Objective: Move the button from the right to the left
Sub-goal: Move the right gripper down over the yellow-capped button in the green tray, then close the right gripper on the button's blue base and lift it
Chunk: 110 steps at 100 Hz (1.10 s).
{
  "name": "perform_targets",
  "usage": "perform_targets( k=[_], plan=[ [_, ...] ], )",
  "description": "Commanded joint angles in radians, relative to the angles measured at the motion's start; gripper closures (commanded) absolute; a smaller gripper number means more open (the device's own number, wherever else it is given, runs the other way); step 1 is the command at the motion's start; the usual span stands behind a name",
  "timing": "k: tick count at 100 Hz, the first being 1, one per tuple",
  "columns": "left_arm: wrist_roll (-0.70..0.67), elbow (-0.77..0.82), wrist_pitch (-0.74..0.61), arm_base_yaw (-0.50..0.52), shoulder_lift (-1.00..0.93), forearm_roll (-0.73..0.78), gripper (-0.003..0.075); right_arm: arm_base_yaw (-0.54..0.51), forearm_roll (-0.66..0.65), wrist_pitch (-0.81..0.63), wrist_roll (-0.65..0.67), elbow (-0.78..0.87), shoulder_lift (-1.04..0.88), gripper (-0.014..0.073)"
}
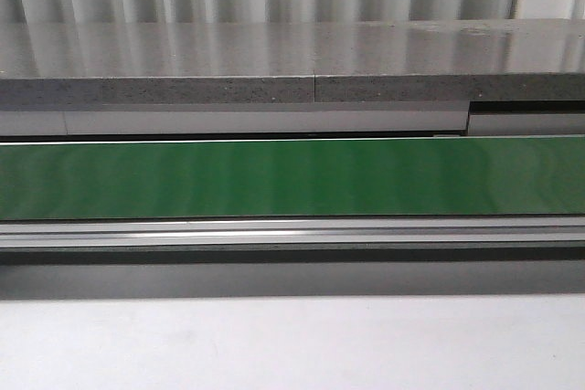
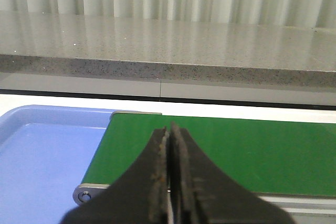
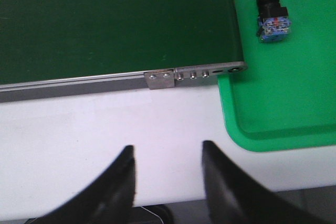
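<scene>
The button (image 3: 271,10), with its yellow cap, black collar and blue-grey block, lies on its side in a green tray (image 3: 294,103) past the belt's end, seen only in the right wrist view. My right gripper (image 3: 168,153) is open over the white table, well short of the button, nothing between its fingers. In the left wrist view my left gripper (image 2: 169,129) is shut and empty, hovering over the near end of the green conveyor belt (image 2: 236,150). Neither gripper nor the button shows in the front view.
A blue tray (image 2: 42,150) sits beside the belt's end by the left gripper. The green belt (image 1: 292,178) runs across the front view, with a metal rail (image 1: 292,233) before it and a grey stone ledge (image 1: 274,61) behind. A metal end bracket (image 3: 194,74) borders the green tray.
</scene>
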Motion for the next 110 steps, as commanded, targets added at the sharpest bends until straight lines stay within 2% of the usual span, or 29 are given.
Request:
perform_targets(
  k=[1,17,48,60,75,110],
  plan=[
    [0.0,0.024,-0.076,0.002,-0.034,-0.009,0.074,-0.018,-0.019,-0.04,0.024,-0.06,0.049,0.002],
    [0.0,0.024,-0.076,0.002,-0.034,-0.009,0.074,-0.087,-0.061,-0.052,0.024,-0.101,0.13,0.0001],
    [0.0,0.024,-0.076,0.002,-0.034,-0.009,0.074,-0.354,-0.066,-0.101,0.038,-0.166,0.269,0.0001],
    [0.0,0.024,-0.076,0.002,-0.034,-0.009,0.074,-0.421,-0.061,-0.103,0.044,-0.185,0.345,0.0001],
    [0.0,0.024,-0.076,0.002,-0.034,-0.009,0.074,-0.453,-0.059,-0.111,0.044,-0.191,0.45,0.0001],
    [0.0,0.024,-0.076,0.002,-0.034,-0.009,0.074,-0.473,-0.044,-0.268,0.044,-0.216,0.711,0.0001]
  ],
)
